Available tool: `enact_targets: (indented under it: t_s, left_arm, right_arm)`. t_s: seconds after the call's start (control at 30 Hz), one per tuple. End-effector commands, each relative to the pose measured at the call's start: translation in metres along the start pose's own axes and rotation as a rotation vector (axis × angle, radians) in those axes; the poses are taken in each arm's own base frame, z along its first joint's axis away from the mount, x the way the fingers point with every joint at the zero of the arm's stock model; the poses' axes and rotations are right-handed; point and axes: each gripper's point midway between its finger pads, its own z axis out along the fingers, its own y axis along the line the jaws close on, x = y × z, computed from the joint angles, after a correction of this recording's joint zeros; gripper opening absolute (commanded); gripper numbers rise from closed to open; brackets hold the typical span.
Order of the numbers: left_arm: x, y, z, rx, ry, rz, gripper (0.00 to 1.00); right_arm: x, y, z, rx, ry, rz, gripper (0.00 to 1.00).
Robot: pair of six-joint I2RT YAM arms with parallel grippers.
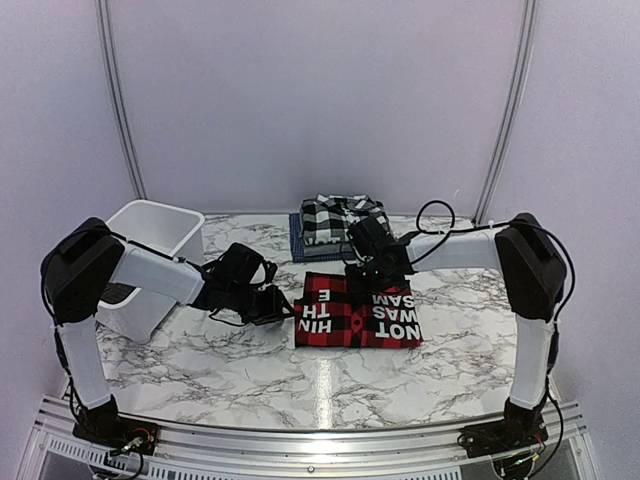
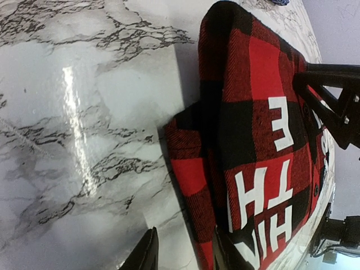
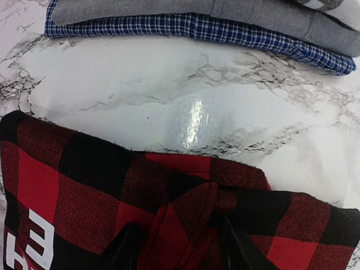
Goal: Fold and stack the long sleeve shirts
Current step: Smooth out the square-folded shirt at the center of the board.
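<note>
The red-and-black checked shirt (image 1: 355, 315) lies folded into a flat rectangle around the middle of the marble table (image 1: 250, 370), its white lettering facing up. The left gripper (image 1: 278, 303) sits low at the shirt's left edge. In the left wrist view its jaws stand partly apart, one finger (image 2: 147, 253) over bare marble and the other over the cloth, with the shirt's edge lying loose between them.

The right gripper (image 1: 375, 272) is down on the shirt's far edge. A raised ridge of red cloth sits between its fingers (image 3: 236, 250), but I cannot tell whether they are pinching it.

At the far edge of the table the other shirts are stacked: the black-and-white plaid shirt (image 1: 335, 215) on top, a grey shirt (image 3: 169, 8) under it, and a blue checked shirt (image 3: 169, 25) at the bottom. A white tub (image 1: 150, 235) stands tilted at the far left corner
</note>
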Motion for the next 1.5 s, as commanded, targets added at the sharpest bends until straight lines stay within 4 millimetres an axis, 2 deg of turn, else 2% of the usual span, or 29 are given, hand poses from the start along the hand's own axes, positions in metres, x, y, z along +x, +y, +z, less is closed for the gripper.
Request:
enact_targets:
  t_s: [0.0, 0.13, 0.37, 0.47, 0.7, 1.0, 1.2, 1.37, 1.47]
  left_arm:
    - [-0.011, -0.009, 0.012, 0.039, -0.005, 0.013, 0.34]
    - [-0.014, -0.009, 0.019, 0.037, -0.003, 0.016, 0.29]
    - [-0.017, 0.005, 0.008, -0.008, -0.045, -0.001, 0.26]
    - [-0.016, 0.012, 0.003, -0.017, -0.046, -0.008, 0.26]
    - [-0.019, 0.019, -0.006, -0.012, -0.054, -0.016, 0.26]
    - [-0.025, 0.013, -0.001, 0.013, -0.053, -0.009, 0.26]
    - [-0.029, 0.007, 0.009, 0.046, -0.041, -0.008, 0.26]
    - [-0.030, 0.004, 0.020, 0.070, -0.021, -0.010, 0.26]
    - [-0.030, 0.005, 0.025, 0.072, -0.015, -0.014, 0.26]
  right_arm:
    - [-0.028, 0.016, -0.027, -0.006, -0.071, -0.037, 0.49]
    - [-0.044, 0.037, -0.038, -0.011, -0.110, -0.078, 0.50]
    - [-0.054, 0.082, -0.014, -0.021, -0.092, -0.171, 0.52]
    - [-0.058, 0.095, -0.006, -0.009, -0.089, -0.190, 0.54]
    - [-0.057, 0.106, 0.007, 0.020, -0.084, -0.209, 0.56]
    - [-0.050, 0.103, 0.030, 0.099, -0.068, -0.232, 0.54]
    - [-0.044, 0.104, 0.035, 0.108, -0.051, -0.236, 0.41]
    - [-0.047, 0.105, 0.028, 0.099, -0.060, -0.233, 0.14]
    - [-0.054, 0.111, 0.016, 0.075, -0.092, -0.229, 0.04]
